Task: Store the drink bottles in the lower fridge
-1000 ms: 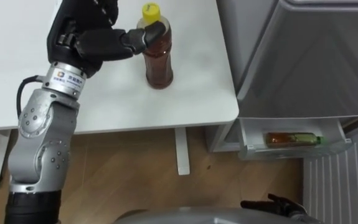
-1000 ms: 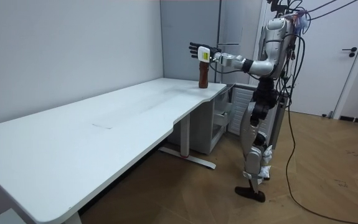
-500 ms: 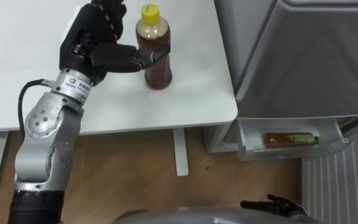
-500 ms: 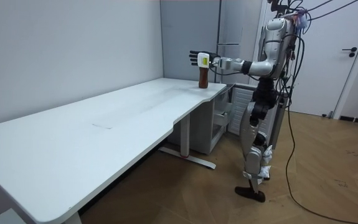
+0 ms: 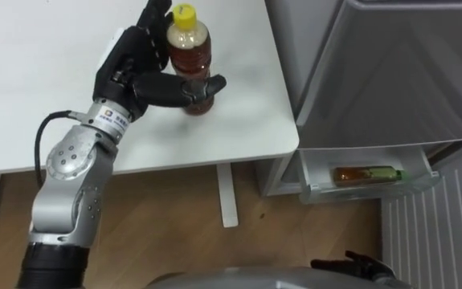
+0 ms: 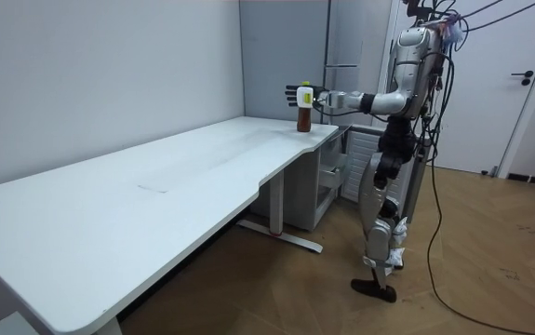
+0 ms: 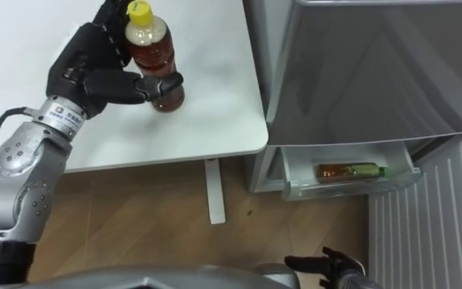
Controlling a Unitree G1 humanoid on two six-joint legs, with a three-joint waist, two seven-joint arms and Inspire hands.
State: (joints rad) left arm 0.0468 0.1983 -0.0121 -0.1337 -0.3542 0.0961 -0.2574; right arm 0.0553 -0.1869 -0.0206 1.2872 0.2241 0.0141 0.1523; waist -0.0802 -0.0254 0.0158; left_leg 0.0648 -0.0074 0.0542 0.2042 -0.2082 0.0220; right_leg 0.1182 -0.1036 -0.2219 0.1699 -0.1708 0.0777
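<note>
A brown drink bottle (image 5: 191, 60) with a yellow cap stands upright near the right end of the white table (image 5: 46, 128). My left hand (image 5: 138, 68) is against the bottle's left side. Its thumb reaches across the front of the lower part and its straight fingers rise behind the bottle; the hand is open. The room view has the same bottle (image 6: 304, 116) with the left hand (image 6: 294, 94) beside it. A second brown bottle (image 5: 365, 173) lies on its side in the lower fridge's open compartment (image 5: 319, 189). Low by my body, the right hand (image 5: 349, 263) hangs with relaxed fingers.
The grey fridge (image 5: 383, 72) stands directly right of the table end, its front slanting over the open lower compartment. Wooden floor (image 5: 182, 233) and a white table leg (image 5: 226, 195) lie below. In the room view I stand at the table's far end beside the fridge.
The left hand has slid further round the bottle, and its thumb now crosses lower on the front. The bottle stays on the table. The eye view has shifted a little.
</note>
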